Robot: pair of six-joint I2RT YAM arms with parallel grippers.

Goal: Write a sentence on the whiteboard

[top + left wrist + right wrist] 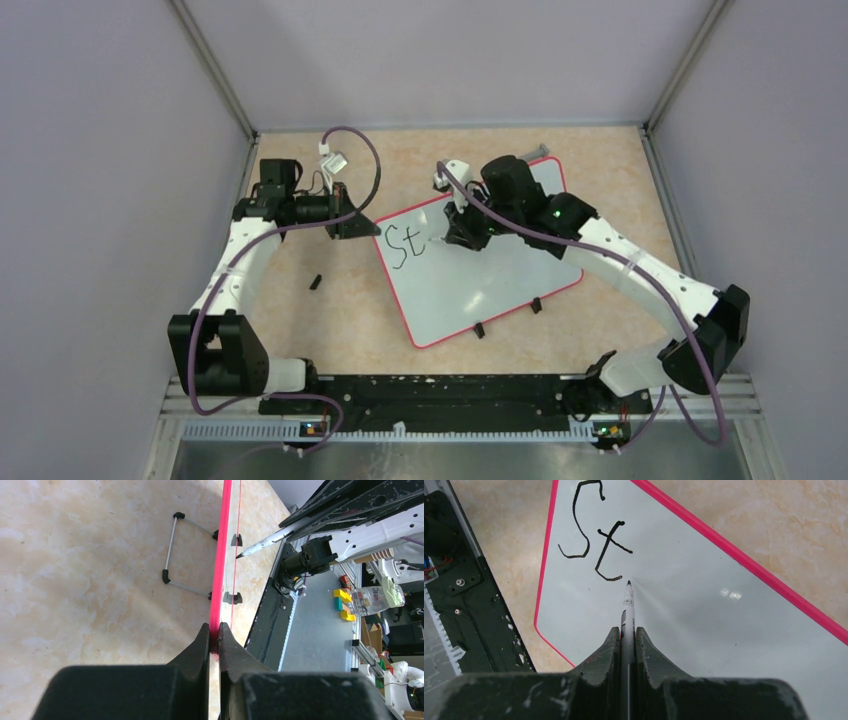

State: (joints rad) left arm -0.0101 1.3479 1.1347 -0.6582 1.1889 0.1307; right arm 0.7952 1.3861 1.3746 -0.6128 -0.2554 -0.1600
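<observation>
The whiteboard lies tilted on the table, white with a pink-red rim and two black clips on its near edge. Black lettering "St" stands at its left end; it also shows in the right wrist view. My right gripper is shut on a white marker whose black tip is at the board just right of the "t". My left gripper is shut on the board's pink rim at its left corner; the top view shows it there. The marker also shows in the left wrist view.
A small black cap lies on the table left of the board. A wire stand lies beside the board's rim. Grey walls close the table on three sides. The black base rail runs along the near edge.
</observation>
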